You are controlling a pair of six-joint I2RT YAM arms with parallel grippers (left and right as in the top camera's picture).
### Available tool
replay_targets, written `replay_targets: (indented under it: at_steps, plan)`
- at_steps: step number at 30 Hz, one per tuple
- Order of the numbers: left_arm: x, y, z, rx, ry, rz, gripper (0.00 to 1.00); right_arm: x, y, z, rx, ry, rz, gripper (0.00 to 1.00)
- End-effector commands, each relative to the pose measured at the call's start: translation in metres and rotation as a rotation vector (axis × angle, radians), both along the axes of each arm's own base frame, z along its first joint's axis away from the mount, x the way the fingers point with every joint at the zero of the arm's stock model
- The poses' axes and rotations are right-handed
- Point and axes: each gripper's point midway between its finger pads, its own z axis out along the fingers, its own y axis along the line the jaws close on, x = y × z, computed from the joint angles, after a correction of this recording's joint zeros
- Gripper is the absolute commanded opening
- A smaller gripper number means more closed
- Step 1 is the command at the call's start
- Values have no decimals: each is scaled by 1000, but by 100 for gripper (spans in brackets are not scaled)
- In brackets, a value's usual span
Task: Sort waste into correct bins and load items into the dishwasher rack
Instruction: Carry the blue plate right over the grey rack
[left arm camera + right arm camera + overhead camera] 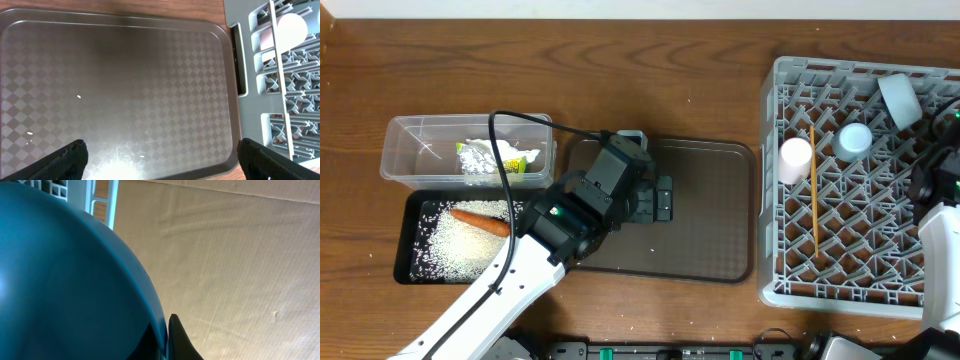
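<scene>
Grip on the blue plate (65,280) belongs to the right claw (169,339), pinched shut on its rim at the right edge of the dishwasher rack (775,250), while the wide-spread left claw (165,162) hangs over the brown tray (150,75).

Blue plate (65,280) fills left and near side, curved rim sweeping down to centre. Dark fingertip (179,340) against rim at near edge. Pale rack (112,202) bars far left. Tan ribbed surface (235,255) fills right.
</scene>
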Motion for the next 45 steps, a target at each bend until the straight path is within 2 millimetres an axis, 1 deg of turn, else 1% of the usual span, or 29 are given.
replay_targets:
  at_steps: [1,3,4,6,7,8,9,11,14,17,23,25,27,29,31,32,35,37,39,40,42,43,45]
  plan:
    - [2,2,-2,18,-6,-1,98,33,26,-23,143,-153,116,1]
    - [2,2,-2,18,-6,-1,98,35,31,-25,150,-144,130,1]
    - [2,2,-2,18,-6,-1,98,36,34,-25,152,-138,138,4]
    - [2,2,-2,18,-6,-1,98,40,40,-26,155,-133,157,13]
    - [2,2,-2,18,-6,-1,98,43,44,-26,156,-133,170,34]
    - [2,2,-2,18,-6,-1,98,45,46,-26,156,-132,177,43]
    - [2,2,-2,18,-6,-1,98,47,49,-26,157,-131,187,48]
    - [2,2,-2,18,-6,-1,98,51,56,-26,158,-129,208,52]
    - [2,2,-2,18,-6,-1,98,57,65,-26,160,-127,237,54]
    - [2,2,-2,18,-6,-1,98,64,76,-26,167,-129,273,55]
    - [2,2,-2,18,-6,-2,98,81,106,-27,210,-179,349,54]
    - [2,2,-2,18,-6,-1,98,84,114,-25,227,-236,347,51]
    - [2,2,-2,18,-6,-1,98,87,121,-17,259,-374,313,46]
    - [2,2,-2,18,-6,-1,98,85,126,-3,301,-533,269,35]
    - [2,2,-2,18,-6,-2,98,80,131,14,354,-697,234,22]
    - [2,2,-2,18,-6,-1,98,77,134,24,384,-761,235,21]
    - [2,2,-2,18,-6,-1,98,62,141,52,435,-862,283,29]
    - [2,2,-2,18,-6,-1,98,47,137,76,451,-979,276,33]
    - [2,2,-2,18,-6,-1,98,33,131,90,468,-1058,263,28]
    - [2,2,-2,18,-6,-1,98,27,129,94,507,-1111,250,21]
    - [2,2,-2,18,-6,-1,98,20,129,93,630,-1185,228,12]
    - [2,2,-2,18,-6,-1,98,17,128,91,689,-1206,211,12]
    - [2,2,-2,18,-6,-1,98,9,121,87,790,-1257,141,12]
